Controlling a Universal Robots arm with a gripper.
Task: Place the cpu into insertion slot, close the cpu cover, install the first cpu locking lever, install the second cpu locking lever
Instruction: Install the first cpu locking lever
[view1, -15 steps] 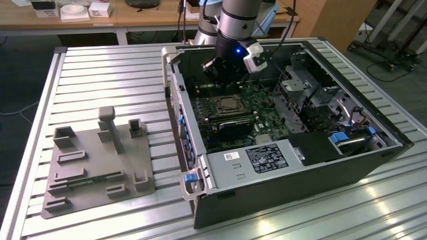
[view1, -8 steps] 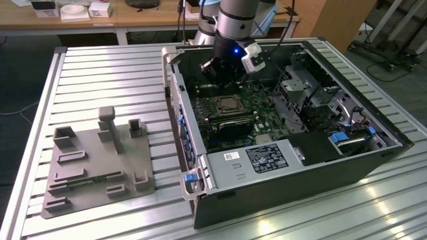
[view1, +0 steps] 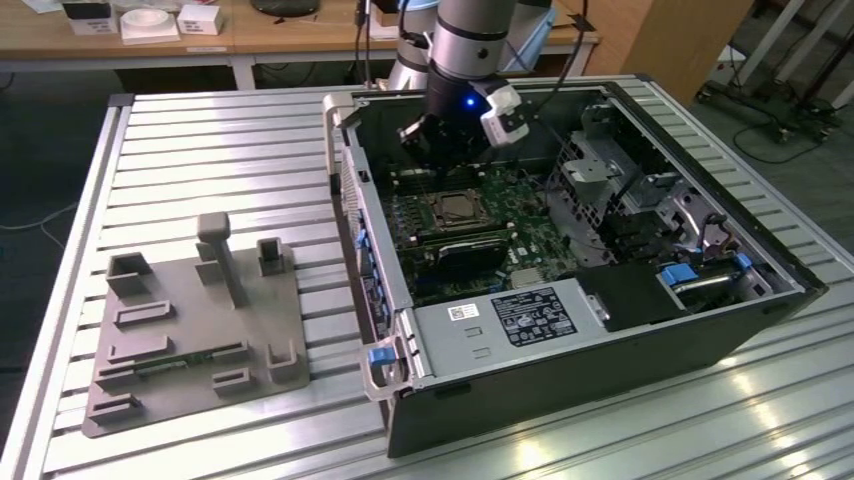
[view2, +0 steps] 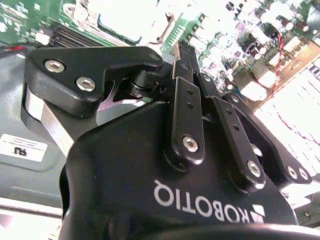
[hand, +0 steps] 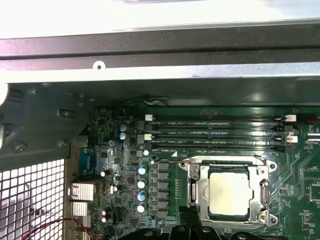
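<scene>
One cpu (hand: 228, 194) was seen seated in the insertion slot (view1: 435, 212) on the green motherboard (hand: 295, 165), housed in an open computer case (view1: 601, 370) laid on the slatted tabletop (view1: 214, 150). In the first wrist view, the cpu cover (hand: 196, 192) was shown lying flat around the cpu, near the memory slots (hand: 215, 134). In the exterior view, the tool (view1: 447, 145) was pictured inside the case above the board, and a grey fixture tray (view1: 187, 330) was seen well apart. The tool was closed.
</scene>
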